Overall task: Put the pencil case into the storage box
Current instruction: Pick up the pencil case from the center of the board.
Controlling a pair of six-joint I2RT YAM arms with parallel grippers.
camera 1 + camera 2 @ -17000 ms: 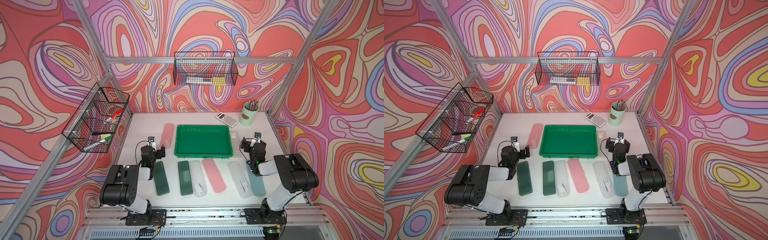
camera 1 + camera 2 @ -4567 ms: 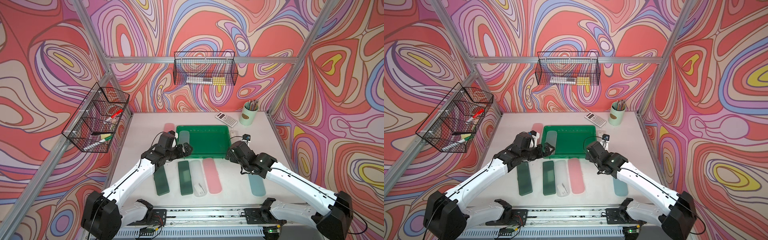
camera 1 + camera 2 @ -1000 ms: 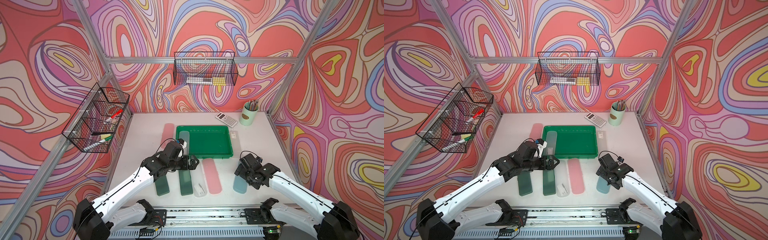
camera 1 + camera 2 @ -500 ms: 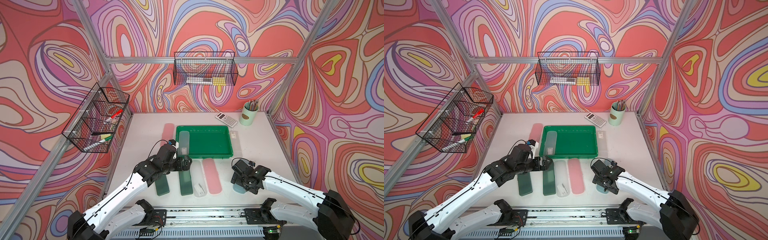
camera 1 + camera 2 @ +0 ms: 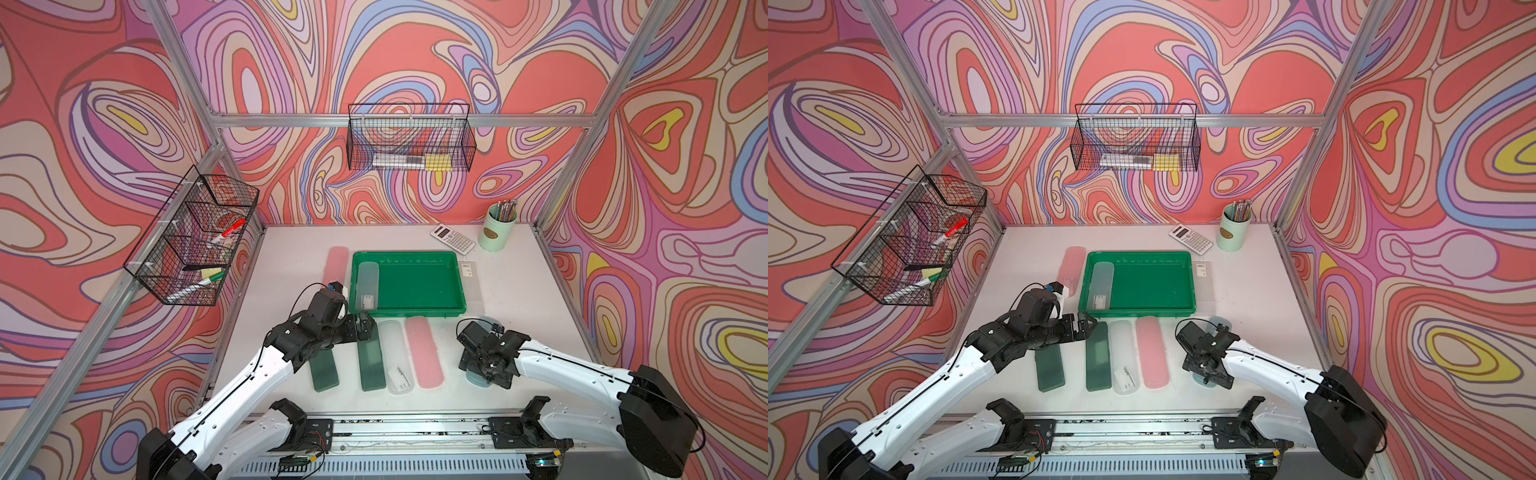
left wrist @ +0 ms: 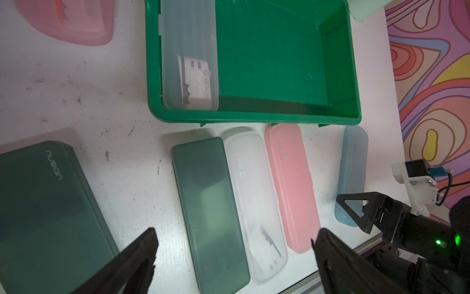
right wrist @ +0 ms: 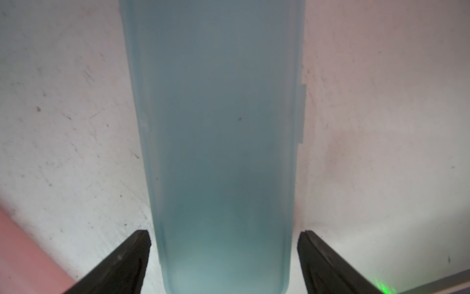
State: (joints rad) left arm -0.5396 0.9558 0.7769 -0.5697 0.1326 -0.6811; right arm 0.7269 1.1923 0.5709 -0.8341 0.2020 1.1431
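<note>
Item: blue pencil case (image 7: 218, 127), flat on the table (image 5: 291, 257), lower right in both top views, still outside the storage box (image 5: 411, 310). Change: right gripper (image 7: 223, 239) has dropped around it; jaws unclenched, straddling its end, slim gap each side, nothing grasped yet. Left gripper (image 6: 234, 239) released, empty, drawn back from the box to above the dark green case (image 6: 208, 203). Frosted case (image 5: 368, 282) already boxed, left side. Outstanding: close, lift, carry.

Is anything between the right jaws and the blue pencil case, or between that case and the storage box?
Nothing visible. The right gripper straddles the blue pencil case, bare table on both sides. Toward the storage box lies only table and its raised rim.
</note>
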